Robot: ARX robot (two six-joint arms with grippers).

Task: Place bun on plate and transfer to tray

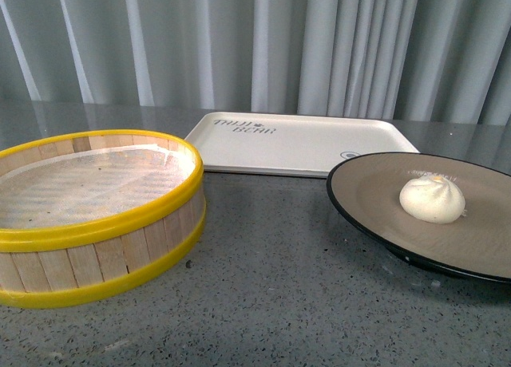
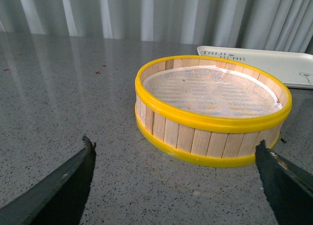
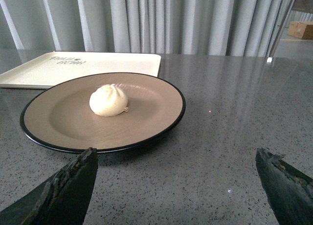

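Grey curtains back a speckled bench (image 1: 279, 303) where the bun (image 1: 432, 198) sits on the plate (image 1: 367, 195), over on the robot's right, with the tray (image 1: 303, 144) just behind it. To my eye the right pincer (image 3: 175, 150) is the nearer one: spread wide and empty, it has the plate's near rim just ahead of its tips, the bun farther in, and the tray beyond the plate's far rim. Its partner, the left pincer (image 2: 173, 140), is spread and empty too, facing the yellow-rimmed steamer basket (image 1: 96, 223), apart from the plate.
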